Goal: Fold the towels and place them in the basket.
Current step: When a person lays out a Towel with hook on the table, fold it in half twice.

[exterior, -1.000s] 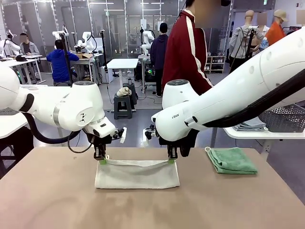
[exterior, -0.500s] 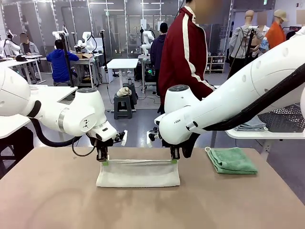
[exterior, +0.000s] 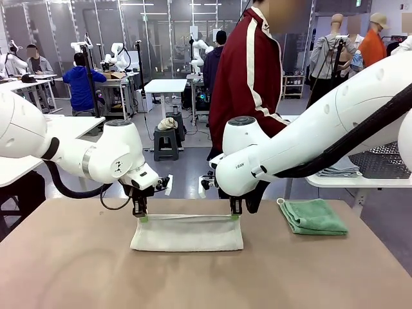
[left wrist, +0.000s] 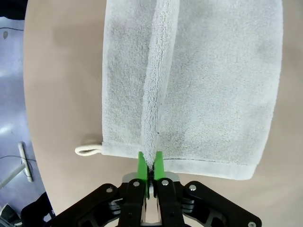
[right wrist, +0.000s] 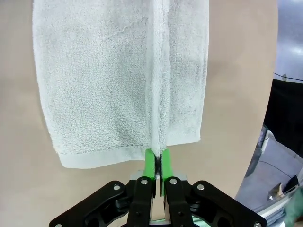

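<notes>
A cream-white towel (exterior: 187, 233) lies folded in half on the brown table (exterior: 77, 277), its long fold edge at the far side. My left gripper (exterior: 140, 217) pinches that edge's left corner and my right gripper (exterior: 235, 215) pinches the right corner. In the left wrist view the green pads of the left gripper (left wrist: 150, 161) sit shut on a raised ridge of the towel (left wrist: 213, 85), beside its corner loop (left wrist: 87, 150). In the right wrist view the right gripper (right wrist: 157, 158) holds the towel (right wrist: 104, 71) the same way. A mint green towel (exterior: 313, 215) lies folded at the right. The dark basket (exterior: 385, 159) stands on a side table.
A person in a dark red jacket (exterior: 248, 71) stands at the far side of the table, just behind my right arm. A stack of folded cloths (exterior: 340, 168) lies beside the basket. The near half of the table is bare.
Both grippers have carried the towel's pinched edge a little farther away and lower, so the fold now lies flatter. The person has stepped left.
</notes>
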